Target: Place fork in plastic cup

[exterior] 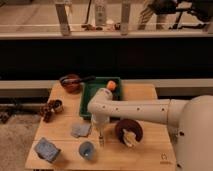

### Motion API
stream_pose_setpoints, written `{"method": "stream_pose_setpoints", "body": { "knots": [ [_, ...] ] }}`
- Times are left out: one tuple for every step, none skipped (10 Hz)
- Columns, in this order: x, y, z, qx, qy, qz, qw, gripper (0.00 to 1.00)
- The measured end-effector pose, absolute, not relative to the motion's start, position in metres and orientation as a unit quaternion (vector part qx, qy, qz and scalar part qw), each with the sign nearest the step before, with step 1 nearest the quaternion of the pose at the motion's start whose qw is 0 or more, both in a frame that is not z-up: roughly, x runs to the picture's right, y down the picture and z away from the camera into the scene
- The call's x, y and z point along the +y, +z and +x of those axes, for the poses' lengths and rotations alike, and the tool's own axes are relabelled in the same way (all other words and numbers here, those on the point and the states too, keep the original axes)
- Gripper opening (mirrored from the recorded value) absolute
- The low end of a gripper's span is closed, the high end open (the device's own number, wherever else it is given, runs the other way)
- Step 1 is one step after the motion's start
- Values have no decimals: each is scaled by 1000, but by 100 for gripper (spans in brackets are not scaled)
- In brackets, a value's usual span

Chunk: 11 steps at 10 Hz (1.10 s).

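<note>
Over wooden table [150, 146], gripper [100, 128] holds fork [101, 139] just beside plastic cup [87, 149]

The light is warm and a bit dim. The wooden surface [62, 131] looks yellow-brown all over. Right behind the green tray [97, 94] there is a wide band that is almost black. Farther behind the tray, the floor is brighter. The white arm [140, 109], in front of the tray, is the brightest thing, with a soft shine on top. The gripper [99, 129] hangs just in front of the tray, in the arm's shade. Soft shadows lie under the arm.
</note>
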<state>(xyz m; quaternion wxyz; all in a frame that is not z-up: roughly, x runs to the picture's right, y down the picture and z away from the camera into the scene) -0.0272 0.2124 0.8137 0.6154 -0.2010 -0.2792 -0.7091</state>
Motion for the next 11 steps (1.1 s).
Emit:
{"method": "stream_pose_setpoints", "body": {
  "knots": [
    [211,811,-26,-286,-710,-196,613,0],
    [212,809,-22,-291,-712,-192,609,0],
    [213,807,-18,-296,-714,-188,606,0],
    [214,805,-14,-300,-715,-185,604,0],
    [215,803,-9,-304,-716,-181,601,0],
    [216,801,-5,-308,-719,-177,597,0],
    [217,798,-5,-314,-725,-171,589,0],
    [218,796,-5,-318,-729,-166,583,0],
    [219,792,-6,-323,-734,-161,575,0],
    [220,786,-9,-328,-742,-155,564,0],
    [221,784,-10,-330,-745,-153,559,0]
  ]
}}
